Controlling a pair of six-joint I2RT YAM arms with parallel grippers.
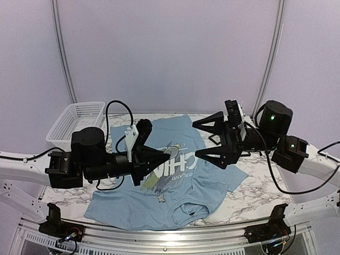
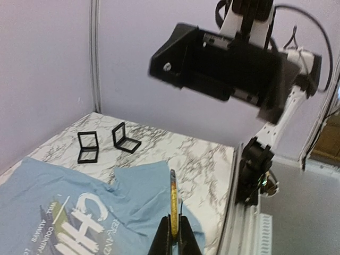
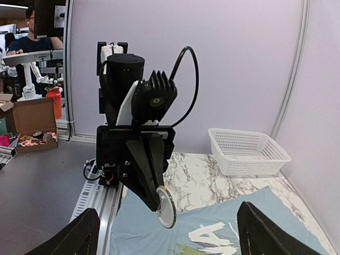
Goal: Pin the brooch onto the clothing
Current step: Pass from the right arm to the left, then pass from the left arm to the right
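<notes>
- Right gripper (image 3: 171,234): its two black fingers sit at the bottom corners, spread wide, nothing between them.
- Left gripper (image 3: 158,197) faces the camera, black jaws pointing down, pinched on the small round dull gold-grey brooch (image 3: 166,208), held above the cloth.
- Light blue T-shirt with white lettering (image 3: 159,236) lies on the grey-veined marble tabletop (image 3: 194,178).
- White plastic mesh basket (image 3: 247,151) stands far right, not touching the shirt.
</notes>
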